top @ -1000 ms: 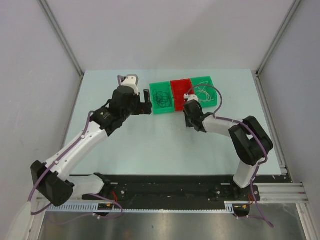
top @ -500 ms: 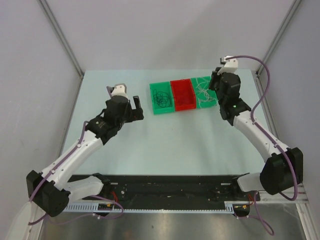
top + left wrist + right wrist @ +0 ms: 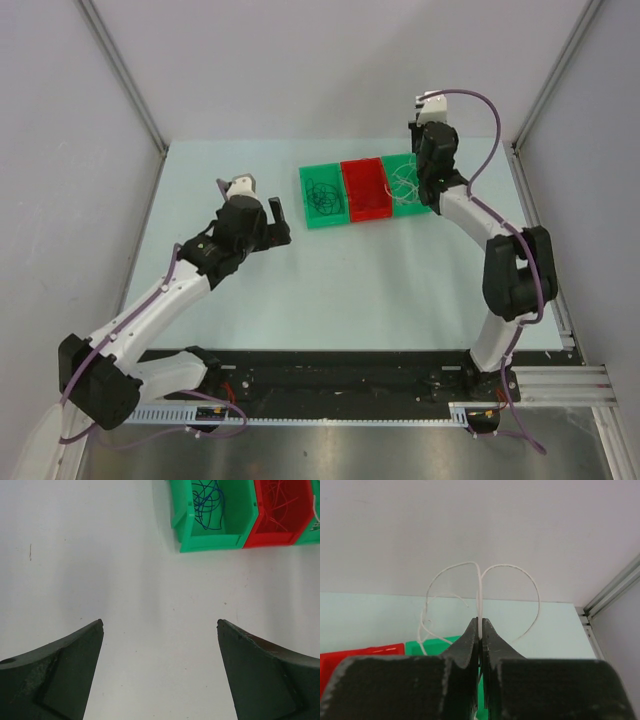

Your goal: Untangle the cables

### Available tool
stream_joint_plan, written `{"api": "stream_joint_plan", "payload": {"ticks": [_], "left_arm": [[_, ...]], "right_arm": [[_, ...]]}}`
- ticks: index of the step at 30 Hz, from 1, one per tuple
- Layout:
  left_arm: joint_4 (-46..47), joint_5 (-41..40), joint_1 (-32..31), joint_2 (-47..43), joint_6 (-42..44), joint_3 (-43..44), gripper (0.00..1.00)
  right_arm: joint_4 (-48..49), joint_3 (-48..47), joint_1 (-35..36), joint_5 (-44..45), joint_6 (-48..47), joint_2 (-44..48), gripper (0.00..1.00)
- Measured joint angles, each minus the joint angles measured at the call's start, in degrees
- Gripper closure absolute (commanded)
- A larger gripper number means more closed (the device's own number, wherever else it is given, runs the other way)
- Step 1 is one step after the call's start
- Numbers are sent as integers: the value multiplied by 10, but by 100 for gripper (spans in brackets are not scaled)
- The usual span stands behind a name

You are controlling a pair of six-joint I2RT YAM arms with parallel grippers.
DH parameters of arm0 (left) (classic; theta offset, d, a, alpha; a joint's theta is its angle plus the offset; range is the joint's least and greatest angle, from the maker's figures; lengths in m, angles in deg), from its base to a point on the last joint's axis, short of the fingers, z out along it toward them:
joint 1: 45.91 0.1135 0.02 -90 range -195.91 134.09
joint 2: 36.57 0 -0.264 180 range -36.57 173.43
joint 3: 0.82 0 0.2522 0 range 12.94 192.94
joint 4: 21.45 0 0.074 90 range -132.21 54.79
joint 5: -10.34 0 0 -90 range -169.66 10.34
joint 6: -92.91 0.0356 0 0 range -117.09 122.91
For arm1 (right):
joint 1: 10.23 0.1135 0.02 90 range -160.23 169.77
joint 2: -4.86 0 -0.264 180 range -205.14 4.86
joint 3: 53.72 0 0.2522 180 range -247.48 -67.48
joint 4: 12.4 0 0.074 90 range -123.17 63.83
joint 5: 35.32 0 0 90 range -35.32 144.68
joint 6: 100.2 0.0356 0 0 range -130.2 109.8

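The right gripper (image 3: 480, 624) clamps shut on a looping whitish cable (image 3: 479, 587), right of the red bin (image 3: 270, 539); the left gripper (image 3: 160, 625) hangs wide open and empty, left of it.

Left wrist: red bin (image 3: 274, 536) and its red cables (image 3: 280, 507) cropped at top; green bin (image 3: 312, 536) right of it mostly off-frame. Right wrist: whitish cable (image 3: 479, 597) lower end hidden behind right gripper (image 3: 479, 626).
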Motion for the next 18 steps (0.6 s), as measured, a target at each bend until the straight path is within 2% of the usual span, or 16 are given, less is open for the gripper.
{"api": "stream_joint_plan", "payload": {"ticks": [5,11,18], "left_arm": [[0,3,2,1,-4,-1,0],[-1,4,4,0,-6,-10,0],[0,4,13,-1,-7,-10,0]], "right_arm": [[6,-57,-2,32,-35,-54,100],[11,-102,-37,49,-34,-55,100],[19,-106,-56,50,-40,-61,100]]}}
